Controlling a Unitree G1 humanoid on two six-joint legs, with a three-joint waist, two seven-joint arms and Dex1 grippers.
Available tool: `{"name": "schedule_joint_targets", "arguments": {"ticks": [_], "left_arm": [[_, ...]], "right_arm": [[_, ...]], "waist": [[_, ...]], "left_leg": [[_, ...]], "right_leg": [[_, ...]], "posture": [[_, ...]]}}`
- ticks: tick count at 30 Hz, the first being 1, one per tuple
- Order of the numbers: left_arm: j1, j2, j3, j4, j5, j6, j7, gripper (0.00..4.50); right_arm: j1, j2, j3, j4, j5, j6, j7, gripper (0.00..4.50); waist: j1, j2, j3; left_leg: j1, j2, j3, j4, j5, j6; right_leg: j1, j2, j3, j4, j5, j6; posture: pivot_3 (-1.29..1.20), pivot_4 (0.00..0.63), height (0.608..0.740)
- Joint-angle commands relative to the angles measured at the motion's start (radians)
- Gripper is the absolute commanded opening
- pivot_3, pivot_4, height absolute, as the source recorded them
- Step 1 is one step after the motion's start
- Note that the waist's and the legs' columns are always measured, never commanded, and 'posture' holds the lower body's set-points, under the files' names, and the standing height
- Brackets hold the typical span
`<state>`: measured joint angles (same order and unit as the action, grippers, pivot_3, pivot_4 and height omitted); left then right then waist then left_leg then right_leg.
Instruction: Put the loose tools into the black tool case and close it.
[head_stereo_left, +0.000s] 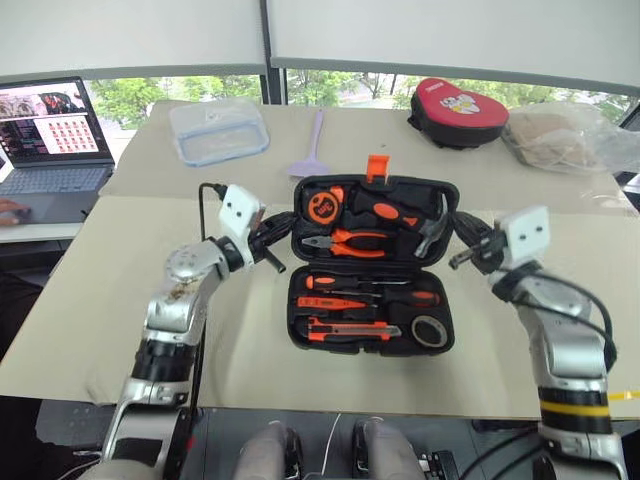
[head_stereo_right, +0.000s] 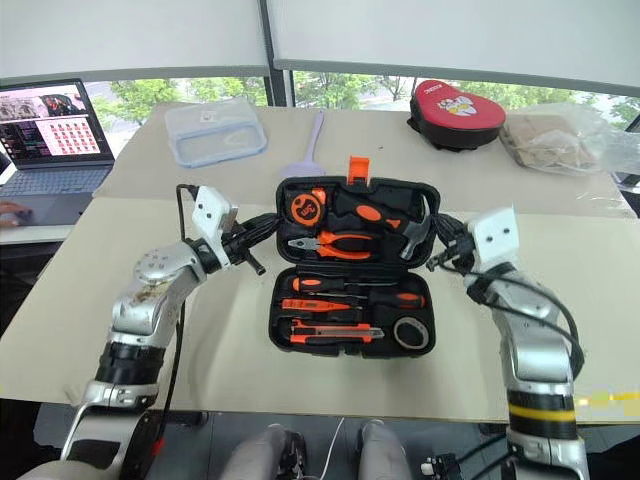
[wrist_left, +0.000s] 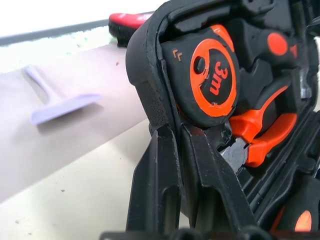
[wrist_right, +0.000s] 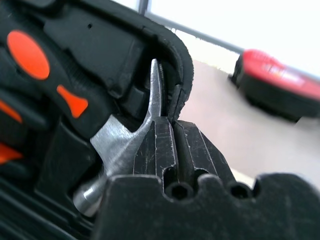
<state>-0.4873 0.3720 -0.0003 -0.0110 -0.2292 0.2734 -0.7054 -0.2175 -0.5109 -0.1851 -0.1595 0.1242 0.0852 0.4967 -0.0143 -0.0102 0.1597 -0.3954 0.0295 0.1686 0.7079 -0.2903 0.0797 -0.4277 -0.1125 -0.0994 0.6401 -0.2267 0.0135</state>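
Nearest the camera, the front half of the black tool case (head_stereo_left: 372, 262) is lying flat on the table (head_stereo_left: 90, 320), its slots holding two screwdrivers (head_stereo_left: 340, 283), one tester pen (head_stereo_left: 335, 302), one utility knife (head_stereo_left: 350, 330) and one small dark tape roll (head_stereo_left: 430, 331). Behind it, the lid half is standing tilted up, carrying one tape measure (head_stereo_left: 323, 207), one pair of pliers (head_stereo_left: 350, 241) and one hammer (head_stereo_left: 425, 232), with the orange latch (head_stereo_left: 377, 166) sticking up at its top edge.

Two grippers are flanking the lid. At the lid's left edge, the left gripper (wrist_left: 182, 135) is pressing its fingers narrow, nearly together, against the case rim beside the tape measure. On the opposite edge, the right gripper (wrist_right: 172, 125) is likewise pinched narrow, its tips touching the rim next to the hammer head. Both are actually clamping the rim.

Farther back are lying one lilac spatula (head_stereo_left: 312, 150), one clear lidded container (head_stereo_left: 218, 130), one red-and-black pouch (head_stereo_left: 458, 110) and one crumpled plastic bag (head_stereo_left: 570, 135). One laptop (head_stereo_left: 50, 140) is sitting open at far left.
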Motion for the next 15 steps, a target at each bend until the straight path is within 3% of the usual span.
{"name": "schedule_joint_targets", "arguments": {"ticks": [1, 3, 9, 13, 14, 15], "left_arm": [[0.072, 0.028, -0.004, -0.092, 0.031, -0.061, 0.015, 0.05], [0.129, 0.044, 0.011, -0.143, 0.028, -0.062, 0.025, 0.75], [0.407, 0.116, 0.082, -0.355, -0.017, 0.025, 0.031, 2.76], [0.538, 0.196, 0.159, -0.415, -0.063, 0.087, -0.002, 4.38], [0.551, 0.236, 0.19, -0.404, -0.089, 0.117, -0.033, 4.5], [0.557, 0.264, 0.211, -0.392, -0.108, 0.137, -0.055, 4.5]], "right_arm": [[0.101, -0.06, 0.028, -0.077, -0.089, -0.221, 0.044, 0.0], [0.173, -0.095, 0.019, -0.11, -0.109, -0.326, 0.063, 0.0], [0.525, -0.174, -0.055, -0.286, -0.085, -0.529, 0.152, 1.96], [0.723, -0.215, -0.136, -0.344, -0.03, -0.474, 0.224, 3.4], [0.795, -0.246, -0.158, -0.362, 0.014, -0.46, 0.283, 3.67], [0.844, -0.267, -0.173, -0.375, 0.045, -0.451, 0.326, 3.67]], "waist": [[0.0, 0.0, 0.0], [-0.001, 0.0, 0.0], [-0.007, 0.0, 0.0], [0.0, 0.0, 0.0], [0.002, -0.001, 0.0], [0.004, -0.001, 0.0]], "left_leg": [[0.002, 0.0, 0.0, 0.0, 0.0, 0.0], [0.007, 0.0, 0.001, -0.002, -0.001, -0.001], [0.013, 0.004, 0.002, -0.004, -0.001, -0.005], [0.016, 0.005, 0.001, -0.005, -0.001, -0.006], [0.015, 0.005, 0.001, -0.006, -0.002, -0.008], [0.015, 0.005, 0.001, -0.005, -0.004, -0.011]], "right_leg": [[0.002, 0.0, 0.0, -0.001, 0.0, 0.0], [0.005, 0.0, 0.002, -0.003, -0.002, -0.001], [0.005, 0.001, 0.006, 0.001, -0.005, -0.005], [0.006, -0.001, 0.008, 0.004, -0.007, -0.007], [0.005, -0.002, 0.008, 0.004, -0.009, -0.003], [0.005, -0.002, 0.008, 0.004, -0.011, -0.001]], "posture": [[0.0, 0.15, 0.731], [0.0, 0.15, 0.731], [0.0, 0.15, 0.731], [0.0, 0.15, 0.731], [0.0, 0.15, 0.731], [0.0, 0.15, 0.731]]}}
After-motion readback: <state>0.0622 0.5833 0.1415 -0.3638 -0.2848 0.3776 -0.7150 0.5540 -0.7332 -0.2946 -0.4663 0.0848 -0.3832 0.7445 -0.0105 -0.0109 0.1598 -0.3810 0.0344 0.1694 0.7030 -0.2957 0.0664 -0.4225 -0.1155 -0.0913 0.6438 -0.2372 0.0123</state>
